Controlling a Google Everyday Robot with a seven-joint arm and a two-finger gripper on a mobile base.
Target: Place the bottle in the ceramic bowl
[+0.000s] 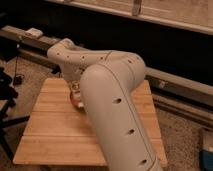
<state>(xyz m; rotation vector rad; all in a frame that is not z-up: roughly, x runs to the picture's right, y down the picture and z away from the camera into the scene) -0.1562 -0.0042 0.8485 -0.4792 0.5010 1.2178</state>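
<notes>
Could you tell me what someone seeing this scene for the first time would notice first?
The big white robot arm dominates the picture, rising from the lower right and bending over a wooden table. Its gripper hangs low over the far middle of the table, right at the orange ceramic bowl, of which only a sliver shows beside the arm. The bottle cannot be made out.
</notes>
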